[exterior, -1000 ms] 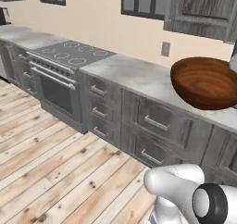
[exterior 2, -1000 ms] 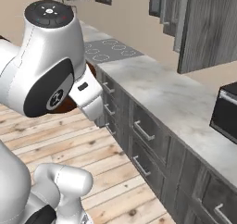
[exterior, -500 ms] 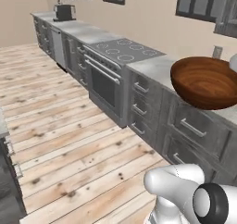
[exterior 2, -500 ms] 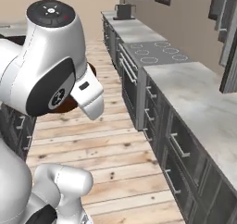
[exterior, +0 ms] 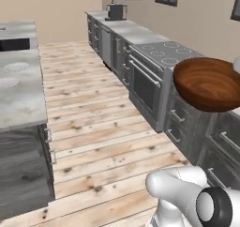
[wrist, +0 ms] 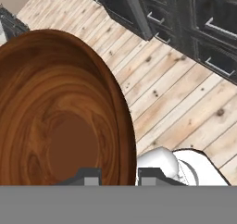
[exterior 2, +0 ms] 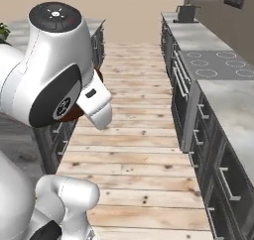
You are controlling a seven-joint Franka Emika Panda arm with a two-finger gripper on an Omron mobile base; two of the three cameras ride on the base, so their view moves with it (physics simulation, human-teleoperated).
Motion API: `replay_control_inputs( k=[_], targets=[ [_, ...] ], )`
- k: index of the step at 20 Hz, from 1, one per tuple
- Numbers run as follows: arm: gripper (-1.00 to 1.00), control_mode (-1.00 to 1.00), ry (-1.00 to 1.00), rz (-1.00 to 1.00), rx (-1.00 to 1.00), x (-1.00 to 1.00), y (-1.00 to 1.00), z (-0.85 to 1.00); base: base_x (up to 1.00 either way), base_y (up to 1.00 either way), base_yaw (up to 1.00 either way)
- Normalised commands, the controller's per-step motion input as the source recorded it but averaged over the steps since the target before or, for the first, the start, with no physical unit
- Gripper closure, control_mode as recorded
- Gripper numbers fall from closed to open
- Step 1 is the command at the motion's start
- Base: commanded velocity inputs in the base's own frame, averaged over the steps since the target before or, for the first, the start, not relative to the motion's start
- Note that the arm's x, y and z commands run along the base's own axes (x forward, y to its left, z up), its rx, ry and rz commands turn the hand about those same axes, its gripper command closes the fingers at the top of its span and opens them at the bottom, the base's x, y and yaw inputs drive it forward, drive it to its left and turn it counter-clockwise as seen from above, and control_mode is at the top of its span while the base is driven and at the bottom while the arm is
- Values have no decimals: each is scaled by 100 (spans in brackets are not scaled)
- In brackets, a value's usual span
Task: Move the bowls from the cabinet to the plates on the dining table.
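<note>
Plank floor [exterior: 103, 127] below; stove [exterior: 166, 57] run alongside. Wooden bowl [exterior: 208, 83] aloft over the floor, its rim clamped in my hand [wrist: 118, 176], one finger each side of the wall. Table [exterior: 18, 99] with two plates [exterior: 14, 67] stands well apart.

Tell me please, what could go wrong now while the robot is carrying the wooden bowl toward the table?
1. The gripper pinches the wooden bowl only at its rim, so the bowl might swing or slip out while the base turns.
2. The bowl hangs out beside the stove and counter edge; a tight turn might knock it.
3. The plates sit near the dining table edge, so a careless placement might push one.
</note>
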Motion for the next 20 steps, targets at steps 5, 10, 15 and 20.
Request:
replay_control_inputs(
  k=[5, 10, 15, 20],
  targets=[
    [100, 100, 0, 0, 0, 0, 0, 0, 100, -15, 1],
    [100, 100, 0, 0, 0, 0, 0, 0, 100, -23, 0],
    [100, 100, 0, 0, 0, 0, 0, 0, 100, -39, 4],
    [100, 100, 0, 0, 0, 0, 0, 0, 98, -23, 15]
  ],
)
